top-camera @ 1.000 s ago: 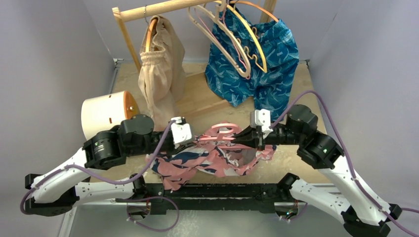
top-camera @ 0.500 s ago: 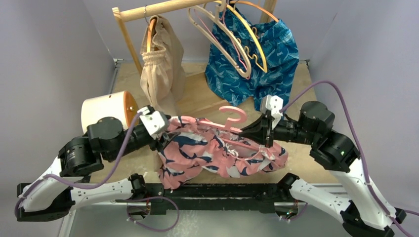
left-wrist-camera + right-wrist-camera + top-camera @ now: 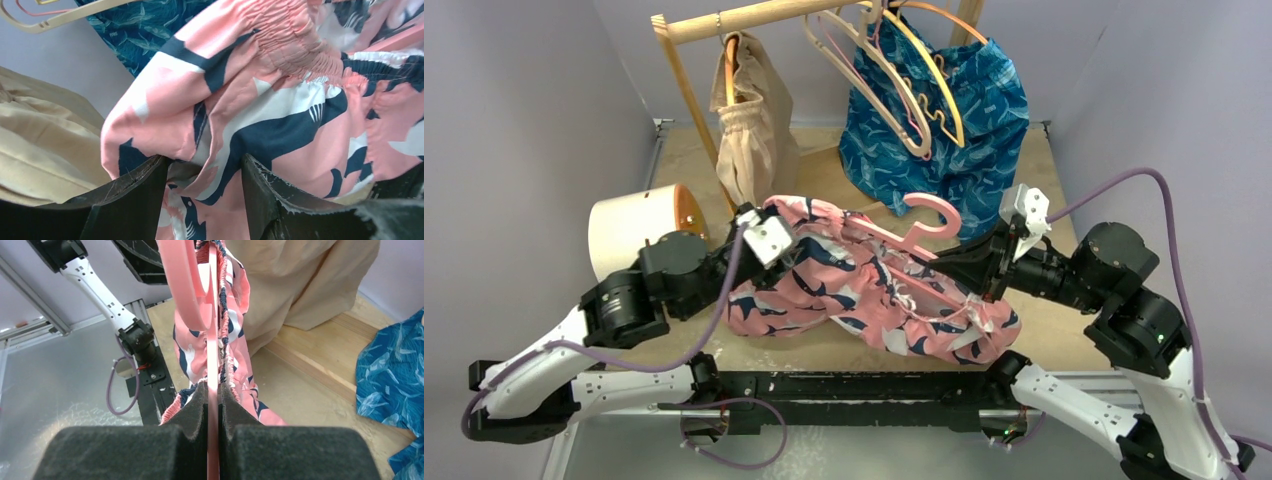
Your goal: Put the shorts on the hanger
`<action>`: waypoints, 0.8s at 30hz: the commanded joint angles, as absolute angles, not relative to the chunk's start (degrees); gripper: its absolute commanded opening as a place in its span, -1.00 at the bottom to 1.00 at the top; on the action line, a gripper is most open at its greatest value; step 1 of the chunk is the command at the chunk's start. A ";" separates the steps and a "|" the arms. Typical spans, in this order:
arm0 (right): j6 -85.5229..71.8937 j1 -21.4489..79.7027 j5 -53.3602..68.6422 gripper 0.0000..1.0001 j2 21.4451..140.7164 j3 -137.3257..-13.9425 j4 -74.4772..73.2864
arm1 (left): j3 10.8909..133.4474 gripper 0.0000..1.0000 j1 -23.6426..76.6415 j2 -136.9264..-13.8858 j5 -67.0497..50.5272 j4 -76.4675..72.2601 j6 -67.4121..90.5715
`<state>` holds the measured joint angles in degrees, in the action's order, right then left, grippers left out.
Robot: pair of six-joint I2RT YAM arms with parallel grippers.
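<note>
The shorts (image 3: 864, 290) hide much of the hanger (image 3: 932, 214).

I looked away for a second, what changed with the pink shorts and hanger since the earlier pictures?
The right hand carried the hanger back and rightward, spreading the bunched shorts. The left hand shifted back-left and opened; fabric lies between its jaws. Unchanged: the right hand's clamp on the hanger, the beige shorts and blue shorts on the rail.

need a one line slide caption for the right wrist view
Right gripper shut on the pink hanger, the printed shorts draped along it, beige shorts hanging behind.
</note>
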<state>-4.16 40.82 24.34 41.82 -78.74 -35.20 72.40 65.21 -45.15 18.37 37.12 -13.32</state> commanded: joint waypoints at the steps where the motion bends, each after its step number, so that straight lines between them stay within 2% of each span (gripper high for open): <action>1: -7.13 40.61 21.21 -1.00 41.59 -80.62 -29.53 | 70.82 0.02 64.95 -46.68 22.37 29.49 -16.80; 2: -7.45 40.61 20.98 -1.00 41.31 -80.41 -30.15 | 70.42 -0.15 64.95 -46.63 22.29 28.36 -17.01; 4: -7.64 40.61 20.94 -1.00 40.84 -80.02 -31.42 | 70.28 -0.76 64.95 -46.52 22.86 26.66 -16.96; 5: -7.65 40.67 20.40 -1.00 40.43 -79.78 -32.05 | 70.42 -1.00 64.95 -46.41 23.80 25.95 -16.58; 11: -7.50 40.61 18.55 -1.00 39.97 -79.97 -37.62 | 71.24 -1.00 64.95 -45.38 32.12 21.39 -13.51; 20: -8.18 40.65 15.79 -1.00 43.50 -84.68 -38.99 | 68.62 -0.97 64.95 -47.59 32.26 23.59 -6.29; 21: -8.92 40.61 14.64 -1.00 44.30 -85.94 -39.05 | 67.87 -0.80 64.93 -47.54 32.00 23.56 -5.06; 22: -9.61 40.62 13.62 -1.00 45.16 -87.41 -39.68 | 67.35 -0.50 64.95 -47.50 31.92 23.51 -3.73; 24: -9.40 40.61 9.94 -1.00 46.63 -89.86 -41.08 | 67.42 -0.21 64.95 -47.75 31.93 24.10 0.00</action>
